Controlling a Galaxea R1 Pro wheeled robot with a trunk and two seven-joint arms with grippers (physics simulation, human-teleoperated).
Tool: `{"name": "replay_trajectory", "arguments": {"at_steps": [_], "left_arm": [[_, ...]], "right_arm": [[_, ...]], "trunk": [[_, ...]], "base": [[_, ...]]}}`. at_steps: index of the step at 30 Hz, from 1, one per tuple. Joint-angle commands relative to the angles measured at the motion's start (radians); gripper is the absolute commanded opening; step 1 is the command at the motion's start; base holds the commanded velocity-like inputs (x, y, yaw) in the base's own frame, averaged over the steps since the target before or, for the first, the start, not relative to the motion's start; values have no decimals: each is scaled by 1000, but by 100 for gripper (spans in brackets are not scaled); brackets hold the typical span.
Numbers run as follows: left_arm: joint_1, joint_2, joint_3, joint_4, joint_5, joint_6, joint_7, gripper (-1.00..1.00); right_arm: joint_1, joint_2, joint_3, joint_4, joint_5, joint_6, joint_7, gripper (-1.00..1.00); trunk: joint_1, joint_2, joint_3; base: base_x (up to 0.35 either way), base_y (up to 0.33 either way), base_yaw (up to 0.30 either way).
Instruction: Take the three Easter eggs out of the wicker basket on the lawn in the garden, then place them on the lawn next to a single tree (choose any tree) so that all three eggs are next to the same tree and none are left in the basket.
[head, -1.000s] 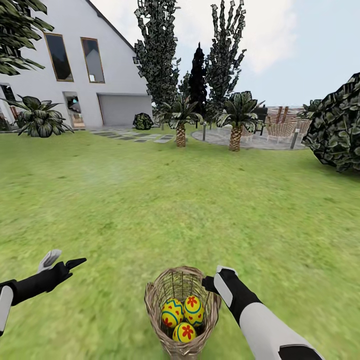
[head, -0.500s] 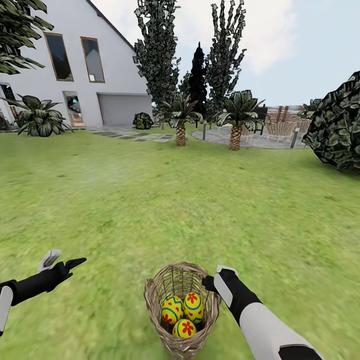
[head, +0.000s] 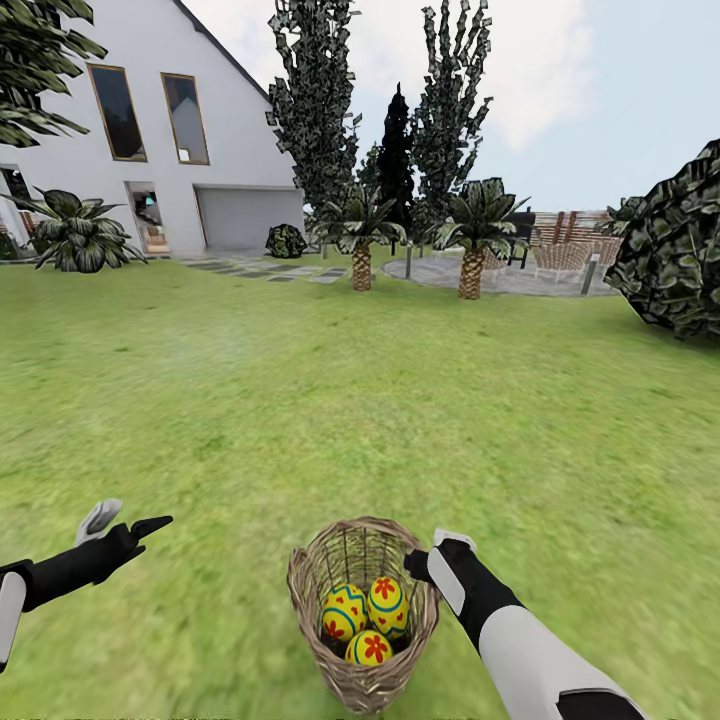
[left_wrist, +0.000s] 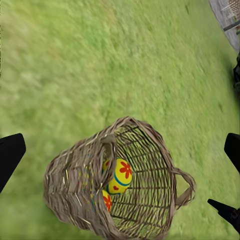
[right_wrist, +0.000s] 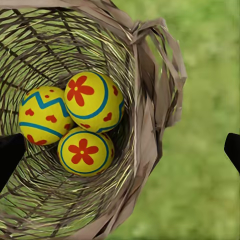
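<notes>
Wicker basket (head: 363, 612) stands on lawn (head: 300, 400) low in head view, between both arms. Wide bare grass ahead as far as two short palms (head: 471, 240) and white gabled house (head: 150, 140); dark shrub (head: 675, 250) at right edge.

Three Easter eggs (head: 366, 620) lie clustered, touching, deep in basket.

Right gripper (head: 425, 565) at basket rim by side handle; jaw state cannot tell. Left gripper (head: 125, 522) well apart over grass, fingers spread.

Right wrist view: eggs (right_wrist: 75, 125) close up, red flowers, blue bands, rim (right_wrist: 150, 115) between finger tips. Left wrist view: whole basket (left_wrist: 117, 182) from outside, loop handle (left_wrist: 184, 187).
</notes>
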Motion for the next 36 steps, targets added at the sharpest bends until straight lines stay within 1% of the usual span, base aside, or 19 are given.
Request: {"name": "replay_trajectory", "arguments": {"at_steps": [1, 4, 11, 29, 36], "left_arm": [[-1, 0, 2, 0, -2, 4, -5, 100], [-1, 0, 2, 0, -2, 4, -5, 100], [-1, 0, 1, 0, 0, 4, -5, 100], [-1, 0, 1, 0, -1, 3, -4, 100], [-1, 0, 1, 0, -2, 3, -3, 100]], "right_arm": [[0, -5, -2, -2, -8, 2, -6, 100], [0, -13, -2, -2, -8, -1, -6, 100], [0, -27, -2, -2, -9, -3, -6, 100], [0, -28, -4, -2, -9, -3, -6, 100], [0, -28, -4, -2, -9, -3, -6, 100]], "trunk": [[4, -8, -4], [15, -29, -14], [15, -29, -14], [15, -29, -14], [15, -29, -14]], "base": [[0, 0, 0], [0, 0, 0], [0, 0, 0], [31, -7, 0], [125, 65, 0]]}}
